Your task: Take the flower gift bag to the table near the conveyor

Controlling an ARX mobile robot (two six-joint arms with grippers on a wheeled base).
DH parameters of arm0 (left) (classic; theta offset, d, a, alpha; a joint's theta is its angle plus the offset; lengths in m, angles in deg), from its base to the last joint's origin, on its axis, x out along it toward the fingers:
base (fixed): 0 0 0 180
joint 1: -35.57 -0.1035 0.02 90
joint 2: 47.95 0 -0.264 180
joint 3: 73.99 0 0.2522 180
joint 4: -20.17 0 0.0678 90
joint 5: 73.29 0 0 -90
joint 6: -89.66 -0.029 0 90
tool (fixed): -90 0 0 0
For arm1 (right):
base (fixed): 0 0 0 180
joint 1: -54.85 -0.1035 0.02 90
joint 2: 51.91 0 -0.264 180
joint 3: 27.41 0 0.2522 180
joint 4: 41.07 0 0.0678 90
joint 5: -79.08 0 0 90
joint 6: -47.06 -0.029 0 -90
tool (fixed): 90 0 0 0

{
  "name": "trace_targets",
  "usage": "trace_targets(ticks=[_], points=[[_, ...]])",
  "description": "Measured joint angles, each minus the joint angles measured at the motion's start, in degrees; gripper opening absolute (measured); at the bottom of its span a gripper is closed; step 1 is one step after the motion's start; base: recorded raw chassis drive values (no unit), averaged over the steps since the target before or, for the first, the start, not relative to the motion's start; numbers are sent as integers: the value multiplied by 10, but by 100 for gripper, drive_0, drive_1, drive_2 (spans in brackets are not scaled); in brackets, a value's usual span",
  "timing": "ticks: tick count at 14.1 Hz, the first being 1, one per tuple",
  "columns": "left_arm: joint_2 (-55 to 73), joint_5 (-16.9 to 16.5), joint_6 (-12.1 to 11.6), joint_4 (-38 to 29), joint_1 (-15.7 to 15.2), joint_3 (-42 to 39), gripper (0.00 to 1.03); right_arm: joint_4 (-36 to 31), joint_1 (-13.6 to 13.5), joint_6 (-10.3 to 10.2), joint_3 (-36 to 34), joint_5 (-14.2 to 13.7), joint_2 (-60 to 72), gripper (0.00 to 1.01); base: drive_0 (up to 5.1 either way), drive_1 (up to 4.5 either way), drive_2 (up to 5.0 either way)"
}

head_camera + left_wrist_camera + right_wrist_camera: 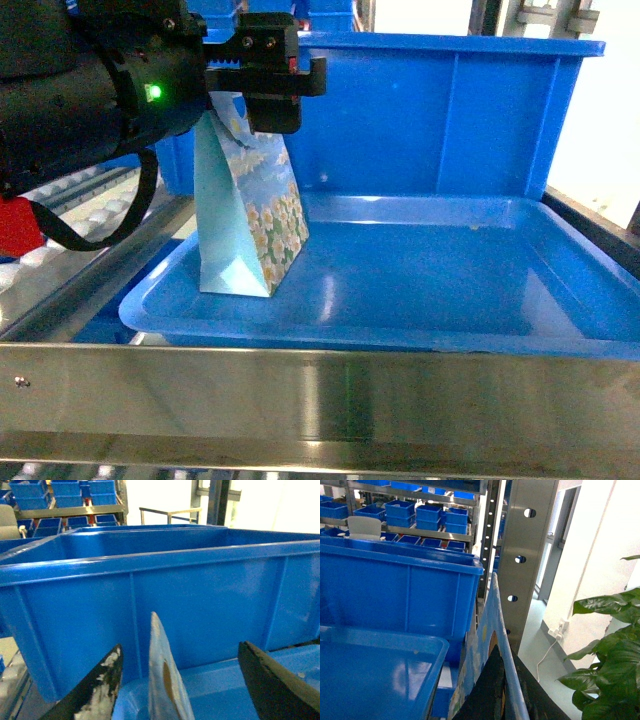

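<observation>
Blue plastic fills the background: one deep bin [450, 110] stands at 12 o'clock behind one shallow tray [420, 335], and a steel rail [320, 395] crosses the foreground. One lane of white conveyor rollers [70, 210] shows at 9 o'clock. The table is not in view.

**Bag.** One flower gift bag [250, 215] stands upright at the tray's 9 o'clock end, its base on the tray floor. Its long axis is vertical and its narrow folded side faces the head camera.

**Left gripper.** The left gripper [268, 118] hangs over the top of the bag, so the bag lies at 6 o'clock from it. In the left wrist view the two dark fingers [97, 690] are spread apart, and the bag's thin top edge [162, 675] rises between them. It stands nearer the 9 o'clock finger and appears clear of both. The jaws are therefore open and straddle the edge, with nothing gripped yet. This arm is the nearer one. The coming move probably calls for closing on that edge before lifting straight towards 12 o'clock.

**Right gripper.** The head view does not show it. Its wrist camera shows one floral paper edge [492, 625] close to the lens, just outside a tray corner [437, 647]. A dark mass sits below the edge. Whether the edge is a second bag, and whether the jaws are closed on it, cannot be told.

**Other items.** One steel post [527, 555]; one leafy plant [605, 645].
</observation>
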Motion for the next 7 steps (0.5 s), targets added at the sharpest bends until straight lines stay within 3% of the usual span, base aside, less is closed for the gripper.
trace_targets(ticks=[5, 7], points=[[2, 21, -7, 17, 13, 2, 6, 0, 0, 0, 0, 0, 0, 2, 0, 0, 0], [1, 26, 3, 17, 13, -2, 2, 0, 0, 0, 0, 0, 0, 2, 0, 0, 0]])
